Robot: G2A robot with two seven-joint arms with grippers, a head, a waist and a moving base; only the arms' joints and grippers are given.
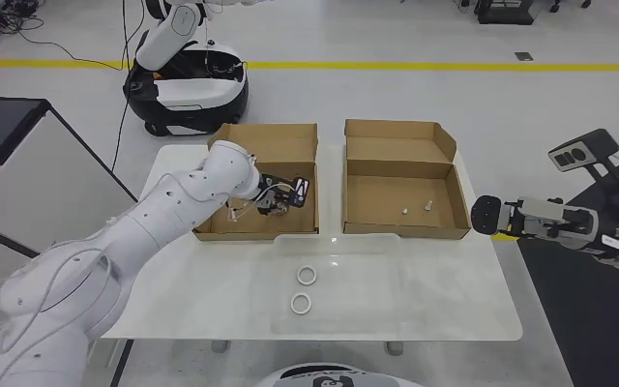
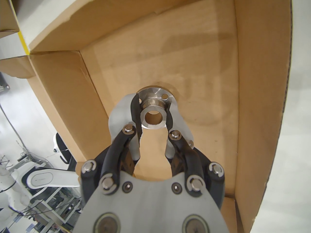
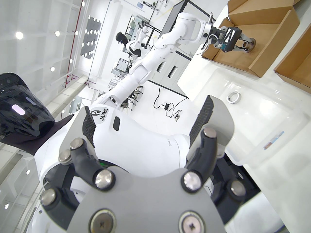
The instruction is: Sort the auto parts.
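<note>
The left gripper clamps the flanged hub inside the box at the desk's 11 o'clock — best set it flange-flat before releasing (right gripper gapes wide).

Robotics lab: another wheeled robot and yellow floor line.

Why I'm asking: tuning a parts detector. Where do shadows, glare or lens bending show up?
Left wrist view: left gripper, shut on the flanged bushing, throws soft shadows on the cardboard box floor; box walls bow. Right wrist view: ceiling lamps glare, clear tray carries highlights. Top view: even light, weak shadows.
</note>
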